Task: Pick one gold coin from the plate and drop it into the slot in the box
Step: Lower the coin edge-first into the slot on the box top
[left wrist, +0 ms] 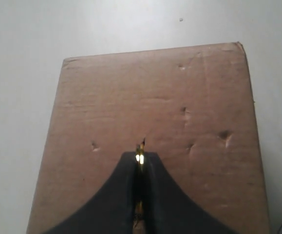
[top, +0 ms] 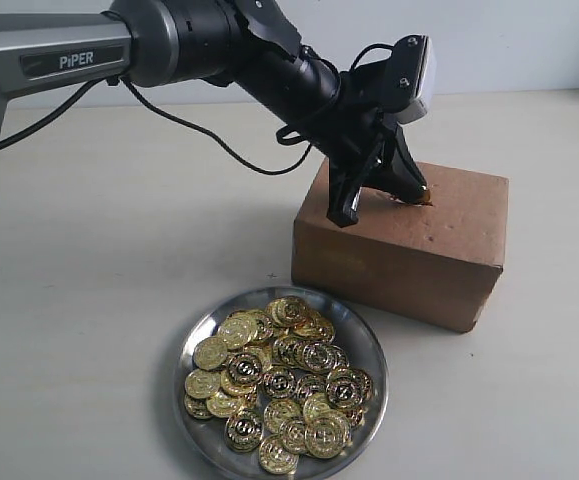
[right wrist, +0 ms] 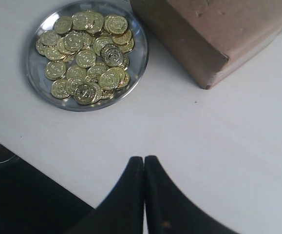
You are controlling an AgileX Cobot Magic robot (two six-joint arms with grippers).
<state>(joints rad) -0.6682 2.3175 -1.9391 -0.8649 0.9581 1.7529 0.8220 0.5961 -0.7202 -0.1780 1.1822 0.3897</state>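
Most of the gold coin (left wrist: 139, 158) was hidden between the black fingers (left wrist: 116, 195) of the left gripper (left wrist: 140, 156). Only a thin bright edge showed at their tips in the left wrist view, and a small gold glint showed in the exterior view. The jaws were closed almost together on that coin, which stood on edge. The slot (left wrist: 142, 142) was largely covered by the fingertips, so just its short, ragged dark end showed beyond them. Whether the coin's edge had already entered the slot could not be told. The coin sat directly in line with the slit, on the top face of the box (top: 399, 250). The box was reddish-brown cardboard, dented in several places, and its near edge was cut off in the left wrist view. The plate (top: 187, 345), round and shiny silver, lay on the pale table (top: 109, 260) just in front of the box, heaped with gold coins (top: 279, 380). The right gripper (right wrist: 144, 161) did not appear in the exterior view. Its own camera showed its fingers pressed together on nothing, above bare table, well apart from plate and box.
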